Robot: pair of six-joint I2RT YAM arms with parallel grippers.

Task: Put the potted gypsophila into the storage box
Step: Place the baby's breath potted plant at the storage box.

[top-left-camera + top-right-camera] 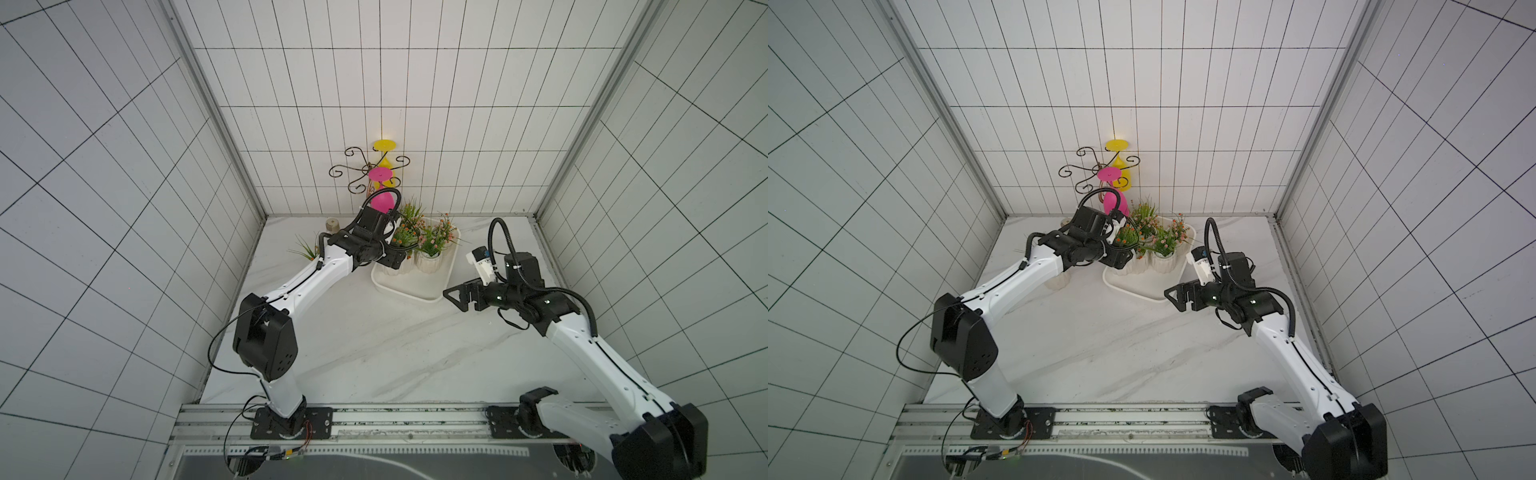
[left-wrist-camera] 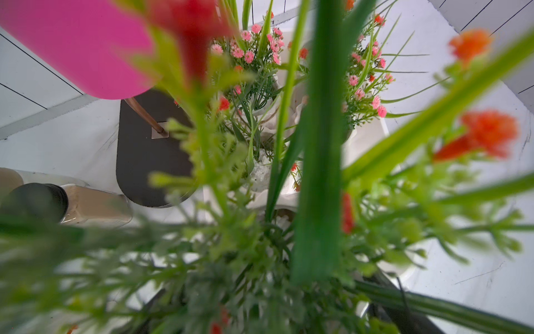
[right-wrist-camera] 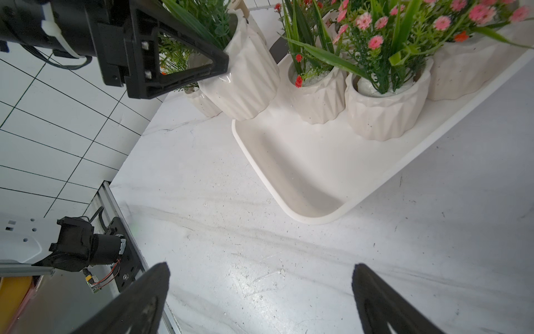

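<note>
My left gripper [image 1: 392, 259] is shut on a white ribbed pot [image 3: 245, 86] of green gypsophila [image 1: 405, 237]. Its black fingers [image 3: 202, 69] clamp the pot's rim. The pot is tilted over the left corner of the shallow white storage box [image 1: 411, 295] [image 3: 318, 219]. Foliage hides the jaws in the left wrist view. Three more flowering pots stand in the box's far half, among them a pink-flowered one [image 3: 381, 115] and a red-flowered one [image 3: 315, 101]. My right gripper [image 1: 451, 297] [image 3: 260, 271] is open and empty, low over the table by the box's front right.
Another potted plant [image 1: 307, 249] [image 1: 1057, 280] stands on the table left of the box, under my left arm. A wire rack with a pink [image 1: 380, 174] and a yellow goblet [image 1: 384, 145] stands at the back wall. A small beige jar [image 1: 332, 226] is beside it.
</note>
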